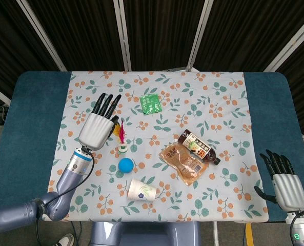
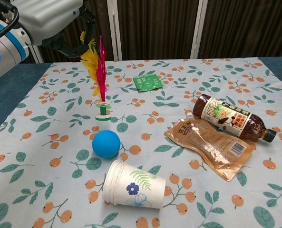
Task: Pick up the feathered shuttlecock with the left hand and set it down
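Note:
The feathered shuttlecock (image 1: 122,137) hangs from my left hand above the floral tablecloth, its pink and yellow feathers (image 2: 97,71) rising from a white and green base. My left hand (image 1: 99,123) hovers just left of it with three dark fingers stretched out and apart. In the chest view the left hand (image 2: 41,19) fills the top left corner, and its thumb and index finger clasp the yellow feathers. My right hand (image 1: 284,180) hovers by the table's front right edge, fingers straight and holding nothing.
A blue ball (image 2: 106,143) lies just in front of the shuttlecock, and a paper cup (image 2: 136,184) lies on its side nearer me. To the right are an orange pouch (image 2: 212,147) and a brown bottle (image 2: 231,118). A green packet (image 2: 148,82) lies further back.

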